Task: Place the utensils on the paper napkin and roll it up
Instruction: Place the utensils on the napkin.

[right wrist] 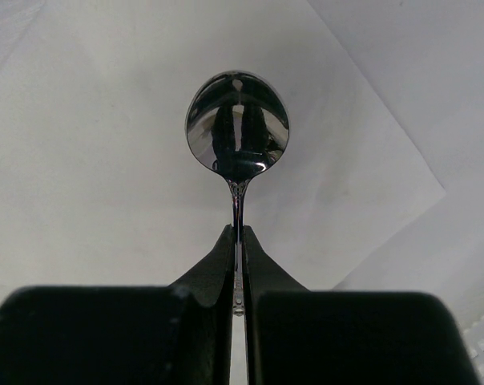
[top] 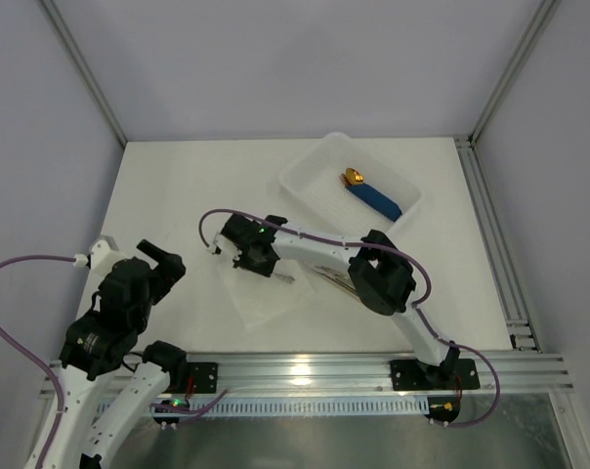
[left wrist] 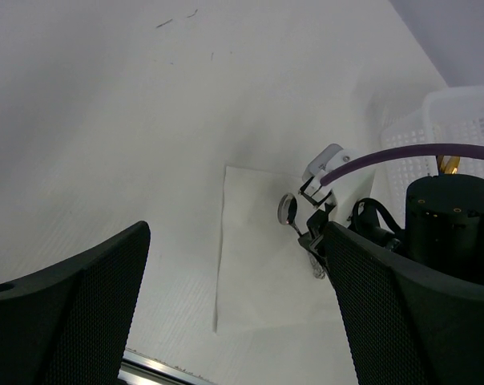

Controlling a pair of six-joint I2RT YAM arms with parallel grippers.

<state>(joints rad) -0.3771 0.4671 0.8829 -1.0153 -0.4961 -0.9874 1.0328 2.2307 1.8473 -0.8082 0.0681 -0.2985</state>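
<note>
My right gripper (right wrist: 237, 237) is shut on the neck of a shiny silver spoon (right wrist: 237, 124), one of the utensils, whose bowl points away from the fingers. It hangs over the white paper napkin (right wrist: 106, 160). From above, the right gripper (top: 238, 256) sits over the napkin's (top: 266, 301) far edge. More slim silver cutlery (top: 326, 277) lies on the table under the right forearm. My left gripper (top: 163, 259) stands open and empty at the left, apart from the napkin. In its own view the left gripper (left wrist: 238, 237) frames the napkin (left wrist: 258, 273) and the spoon bowl (left wrist: 287, 208).
A white plastic tray (top: 305, 166) stands at the back right and holds a blue-handled, gold-tipped piece (top: 378, 198). Its ribbed wall (left wrist: 466, 120) shows in the left wrist view. An aluminium rail (top: 305, 369) runs along the near table edge.
</note>
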